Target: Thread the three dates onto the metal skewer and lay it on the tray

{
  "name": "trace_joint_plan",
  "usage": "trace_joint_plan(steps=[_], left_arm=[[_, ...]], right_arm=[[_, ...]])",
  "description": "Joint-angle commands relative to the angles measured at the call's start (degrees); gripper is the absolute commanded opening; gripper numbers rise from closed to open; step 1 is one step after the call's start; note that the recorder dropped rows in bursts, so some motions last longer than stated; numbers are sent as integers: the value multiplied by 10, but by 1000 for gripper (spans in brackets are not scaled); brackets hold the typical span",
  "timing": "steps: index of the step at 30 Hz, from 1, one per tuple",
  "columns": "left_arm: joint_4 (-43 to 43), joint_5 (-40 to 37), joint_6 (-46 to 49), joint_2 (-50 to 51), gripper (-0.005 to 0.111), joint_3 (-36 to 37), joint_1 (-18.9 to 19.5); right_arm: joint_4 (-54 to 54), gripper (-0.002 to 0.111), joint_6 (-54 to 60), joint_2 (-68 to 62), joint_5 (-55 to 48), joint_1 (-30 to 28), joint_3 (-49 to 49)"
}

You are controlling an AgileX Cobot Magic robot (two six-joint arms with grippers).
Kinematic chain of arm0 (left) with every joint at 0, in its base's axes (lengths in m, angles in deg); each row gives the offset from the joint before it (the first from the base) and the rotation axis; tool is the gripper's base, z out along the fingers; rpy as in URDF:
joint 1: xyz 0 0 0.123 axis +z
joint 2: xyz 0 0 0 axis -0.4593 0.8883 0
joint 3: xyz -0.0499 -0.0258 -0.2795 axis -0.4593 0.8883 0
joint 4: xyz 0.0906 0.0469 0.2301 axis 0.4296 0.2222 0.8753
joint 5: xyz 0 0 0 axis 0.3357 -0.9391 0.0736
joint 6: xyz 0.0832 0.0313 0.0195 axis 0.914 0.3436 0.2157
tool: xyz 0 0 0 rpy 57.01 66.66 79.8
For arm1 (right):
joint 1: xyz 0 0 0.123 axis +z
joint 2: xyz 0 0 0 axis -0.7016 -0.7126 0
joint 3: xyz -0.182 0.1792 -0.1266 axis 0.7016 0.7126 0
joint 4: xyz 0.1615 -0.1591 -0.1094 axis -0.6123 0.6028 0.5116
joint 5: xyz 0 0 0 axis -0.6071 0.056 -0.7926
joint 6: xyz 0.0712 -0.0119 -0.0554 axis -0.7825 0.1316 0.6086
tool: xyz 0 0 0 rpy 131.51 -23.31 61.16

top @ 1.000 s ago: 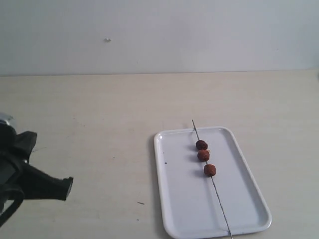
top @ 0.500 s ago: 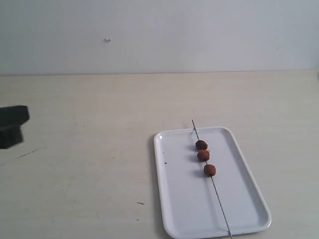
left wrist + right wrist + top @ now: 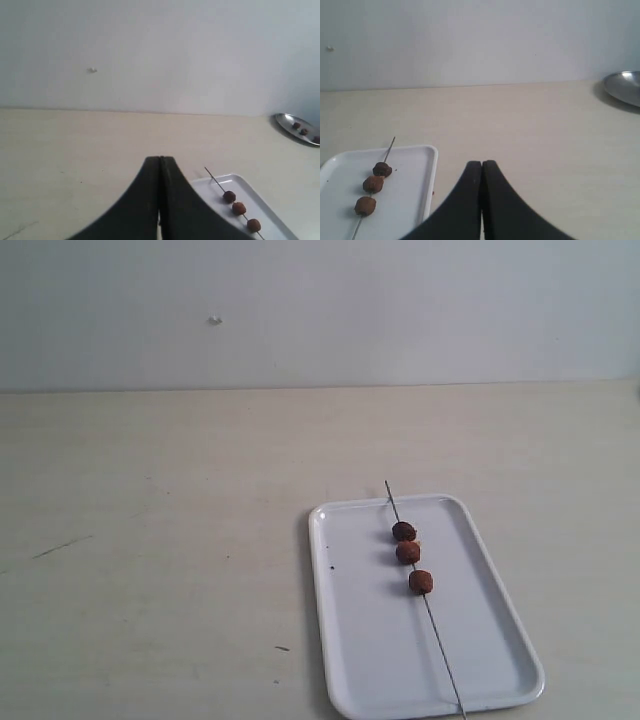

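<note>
The white tray [image 3: 380, 640] lies on the table at the lower right of the exterior view. The thin metal skewer [image 3: 440, 640] rests lengthwise on it, its ends reaching past the rim. Three dates [image 3: 408, 552] sit threaded on its far half. Both wrist views also show the tray [image 3: 235, 182] [image 3: 405, 180], the skewer [image 3: 214, 178] [image 3: 389, 148] and the dates [image 3: 239, 208] [image 3: 373, 184]. My left gripper [image 3: 160, 159] is shut and empty, beside the tray. My right gripper [image 3: 482, 162] is shut and empty, on the tray's other side. Neither gripper shows in the exterior view.
A round metal dish [image 3: 297, 129] holding several more dates stands far off on the table; its rim [image 3: 622, 86] also shows in the right wrist view. The beige table [image 3: 180, 540] ends at a plain pale wall.
The left arm has drawn back out of the exterior view at the left edge. Tray, skewer and dates have not moved.
</note>
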Motion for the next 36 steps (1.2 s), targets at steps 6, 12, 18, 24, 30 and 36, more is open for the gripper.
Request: trace_joint_plan(steps=[6,12,18,24,30,36], left_arm=[[93,34,-42,-72,0,52,6],[509,60,-401,-156,0,145,84],[659,59,-550,-200,0,215,150],[661,3,-550,-211,0,215,155],[661,-16,-550,-211,0,215,155],[661,-16,-550,-211,0,215,155]], right_arm=[[0,0,1,4,1,-3,3],[0,0,1,4,1,-3,3],[0,0,1,4,1,-3,3],[0,0,1,4,1,-3,3],[0,0,1,4,1,-3,3],[0,0,1,4,1,-3,3]])
